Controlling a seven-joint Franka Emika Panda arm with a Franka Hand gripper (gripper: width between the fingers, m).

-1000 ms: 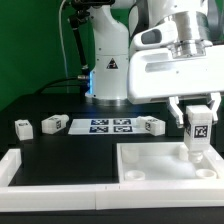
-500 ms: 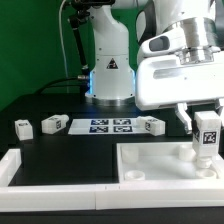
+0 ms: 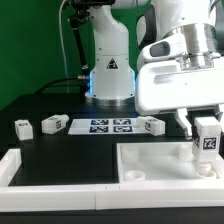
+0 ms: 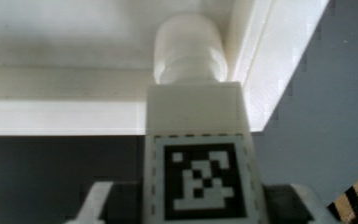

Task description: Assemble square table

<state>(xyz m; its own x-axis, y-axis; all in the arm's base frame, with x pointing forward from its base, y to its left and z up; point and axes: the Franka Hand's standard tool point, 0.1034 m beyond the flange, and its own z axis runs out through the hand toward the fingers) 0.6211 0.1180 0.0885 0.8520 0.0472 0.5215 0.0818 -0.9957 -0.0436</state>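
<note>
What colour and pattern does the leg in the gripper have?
White leg with a black-and-white square tag; clearest in wrist view.

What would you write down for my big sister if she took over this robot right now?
Gripper: shut on the held leg, which is upright with its round end down at a corner of the tabletop, on the exterior view's right. Whether it is fully seated cannot be told.
Loose on the black table: leg one and leg two on the exterior view's left of the marker board, leg three on its right.
Done: no leg stands in the tabletop unheld.
Left: seat this leg, then fit the other three.
</note>
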